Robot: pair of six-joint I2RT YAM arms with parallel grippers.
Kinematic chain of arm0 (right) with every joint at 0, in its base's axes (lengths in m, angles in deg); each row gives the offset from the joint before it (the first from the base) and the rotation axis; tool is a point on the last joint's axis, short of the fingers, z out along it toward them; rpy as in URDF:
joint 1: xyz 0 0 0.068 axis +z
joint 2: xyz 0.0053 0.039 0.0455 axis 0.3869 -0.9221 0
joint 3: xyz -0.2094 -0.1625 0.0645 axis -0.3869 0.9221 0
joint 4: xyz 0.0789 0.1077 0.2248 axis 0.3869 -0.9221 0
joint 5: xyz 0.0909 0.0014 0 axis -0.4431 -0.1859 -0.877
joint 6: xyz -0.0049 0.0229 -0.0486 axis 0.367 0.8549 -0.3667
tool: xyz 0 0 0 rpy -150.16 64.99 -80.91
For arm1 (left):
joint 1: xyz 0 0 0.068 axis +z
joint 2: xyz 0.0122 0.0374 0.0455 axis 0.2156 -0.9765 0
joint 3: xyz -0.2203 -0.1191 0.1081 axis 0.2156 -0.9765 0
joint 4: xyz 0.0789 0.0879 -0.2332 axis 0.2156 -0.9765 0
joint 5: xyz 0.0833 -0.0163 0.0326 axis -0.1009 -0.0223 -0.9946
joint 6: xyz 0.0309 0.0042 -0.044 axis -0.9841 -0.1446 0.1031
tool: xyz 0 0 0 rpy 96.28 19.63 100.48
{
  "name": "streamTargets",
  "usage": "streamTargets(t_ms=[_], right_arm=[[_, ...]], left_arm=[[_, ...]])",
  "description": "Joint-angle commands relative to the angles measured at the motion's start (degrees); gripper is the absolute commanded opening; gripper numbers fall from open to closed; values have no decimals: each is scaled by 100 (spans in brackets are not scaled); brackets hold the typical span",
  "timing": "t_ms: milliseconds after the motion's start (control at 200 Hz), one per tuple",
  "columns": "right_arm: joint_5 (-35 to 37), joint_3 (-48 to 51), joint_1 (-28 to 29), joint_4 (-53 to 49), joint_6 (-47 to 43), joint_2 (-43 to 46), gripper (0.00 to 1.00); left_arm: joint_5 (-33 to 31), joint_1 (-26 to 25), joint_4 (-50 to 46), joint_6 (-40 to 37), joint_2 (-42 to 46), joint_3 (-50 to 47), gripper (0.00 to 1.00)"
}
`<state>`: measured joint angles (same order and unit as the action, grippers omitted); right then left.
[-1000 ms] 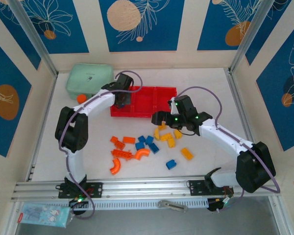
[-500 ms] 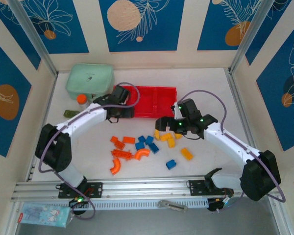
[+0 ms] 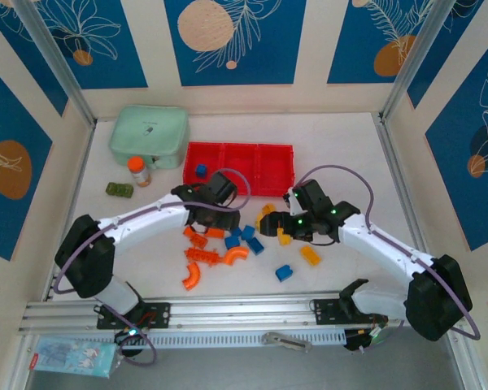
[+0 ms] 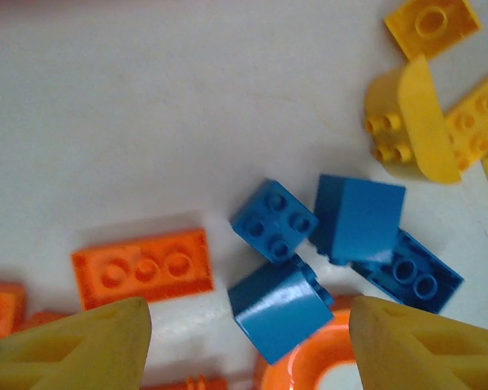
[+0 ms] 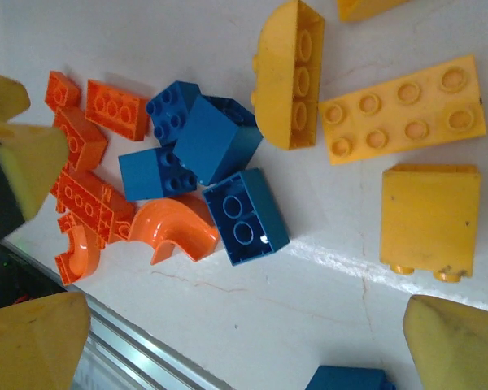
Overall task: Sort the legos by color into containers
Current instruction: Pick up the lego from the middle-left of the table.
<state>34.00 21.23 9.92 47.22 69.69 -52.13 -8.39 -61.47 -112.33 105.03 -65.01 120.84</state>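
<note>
The red tray [image 3: 274, 154] of three compartments stands at the back, and a blue lego [image 3: 200, 171] lies in its left compartment. The other legos lie loose in front of it: orange ones [image 3: 204, 256], a blue cluster [image 3: 242, 237] and yellow ones [image 3: 309, 255]. My left gripper [image 3: 220, 218] hangs open over the pile. A blue brick [image 4: 278, 307] lies between its yellow fingers [image 4: 81, 341], untouched. My right gripper [image 3: 270, 226] is open too, low over the table beside an upturned blue brick [image 5: 246, 216], an orange curved piece [image 5: 175, 230] and yellow bricks [image 5: 403, 108].
A mint green case [image 3: 149, 134] stands at the back left. An orange-capped bottle [image 3: 137, 171] and a dark green block [image 3: 119, 189] sit in front of it. A metal rail [image 3: 244, 309] runs along the near edge. A lone blue brick [image 3: 284, 272] lies near the front.
My left gripper has come from the tray's left compartment down to the pile, leaving a blue lego in that compartment. My right gripper has dropped lower towards the yellow bricks.
</note>
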Motion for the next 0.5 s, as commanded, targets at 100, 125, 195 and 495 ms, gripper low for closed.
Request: streamTargets(t_ms=[100,125,195,495], right_arm=[[-120,280,27,11,146,275,99],[-132,308,27,35,146,287,99],[-141,404,10,131,120,310,99],[-253,538,-179,247,80,381,99]], left_arm=[[-157,-432,-165,843,-26,-173,68],[-157,-455,-118,932,-57,-199,68],[-77,-527,61,1146,-143,-272,69],[-148,-698,271,1698,-726,-276,74]])
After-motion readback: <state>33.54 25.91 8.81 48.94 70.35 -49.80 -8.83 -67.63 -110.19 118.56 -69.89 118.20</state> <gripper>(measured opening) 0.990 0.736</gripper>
